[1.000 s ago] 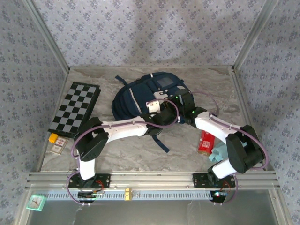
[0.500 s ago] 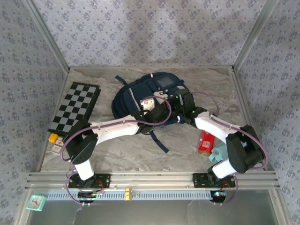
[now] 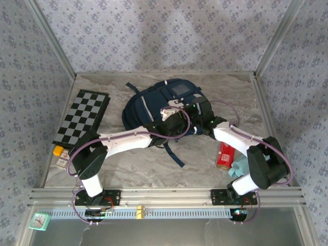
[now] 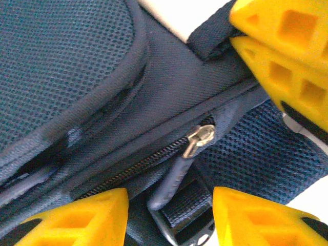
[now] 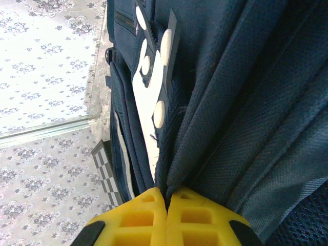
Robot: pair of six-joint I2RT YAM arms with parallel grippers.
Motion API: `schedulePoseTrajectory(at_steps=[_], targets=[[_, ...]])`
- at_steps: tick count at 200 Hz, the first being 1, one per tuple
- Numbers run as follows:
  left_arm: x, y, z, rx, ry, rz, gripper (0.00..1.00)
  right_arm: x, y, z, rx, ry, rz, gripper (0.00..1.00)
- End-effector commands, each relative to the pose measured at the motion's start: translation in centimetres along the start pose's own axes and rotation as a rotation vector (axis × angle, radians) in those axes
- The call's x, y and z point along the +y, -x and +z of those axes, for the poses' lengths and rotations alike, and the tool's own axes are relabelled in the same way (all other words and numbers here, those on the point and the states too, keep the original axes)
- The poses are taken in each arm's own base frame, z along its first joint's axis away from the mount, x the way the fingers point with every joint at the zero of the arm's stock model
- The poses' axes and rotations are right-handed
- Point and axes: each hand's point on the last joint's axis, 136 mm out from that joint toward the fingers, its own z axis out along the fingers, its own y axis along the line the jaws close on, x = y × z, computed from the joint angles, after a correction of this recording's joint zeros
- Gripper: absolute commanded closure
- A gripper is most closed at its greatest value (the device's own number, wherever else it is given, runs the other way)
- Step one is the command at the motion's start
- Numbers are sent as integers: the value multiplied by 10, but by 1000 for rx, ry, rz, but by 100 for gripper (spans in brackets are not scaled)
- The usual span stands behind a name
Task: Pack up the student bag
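Observation:
The student bag (image 3: pixel 146 105), a navy-blue backpack with white stripes, lies at the back middle of the table. My left gripper (image 4: pixel 169 218) is open at the bag's near right side (image 3: pixel 177 117). Its yellow fingers (image 4: pixel 77 218) stand on either side of the zipper's fabric pull tab (image 4: pixel 171 179) without touching it. The metal slider (image 4: pixel 201 138) sits just beyond them on a closed zipper. My right gripper (image 5: pixel 166 197) is shut on a fold of the bag's fabric (image 5: pixel 205 133), right next to the left one (image 3: pixel 199 117). Its yellow fingers (image 4: pixel 287 56) show in the left wrist view.
A folded chessboard (image 3: pixel 83 119) lies at the left, with a small orange item (image 3: pixel 58 150) and a card-like item (image 3: pixel 62 162) near its front corner. A red box (image 3: pixel 224 155) and a teal object (image 3: pixel 240 166) lie at the right front. A bag strap (image 3: pixel 174 154) trails toward me.
The left arm's elbow has swung left and toward the near edge, and its wrist has shifted slightly over the bag. The right arm holds still with its grip on the fabric.

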Motion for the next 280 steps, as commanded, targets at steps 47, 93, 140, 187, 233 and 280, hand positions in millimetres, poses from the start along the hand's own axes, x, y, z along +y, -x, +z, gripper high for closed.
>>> schedulePoseTrajectory(at_steps=[47,93,140,187,233,280], targets=[[-3,19,-21,5,-68,16,50,40,4,-2,1,125,23,100],[-14,8,-10,48,-101,15,54,40,5,-2,-2,121,22,100],[-23,12,2,39,-100,-3,56,37,3,1,4,114,28,100],[-10,23,20,-4,0,-54,60,34,-1,6,17,111,37,100],[-9,37,20,-61,11,-94,72,29,1,7,13,104,40,100],[-9,43,8,-79,-27,-76,90,26,8,3,-8,95,32,100]])
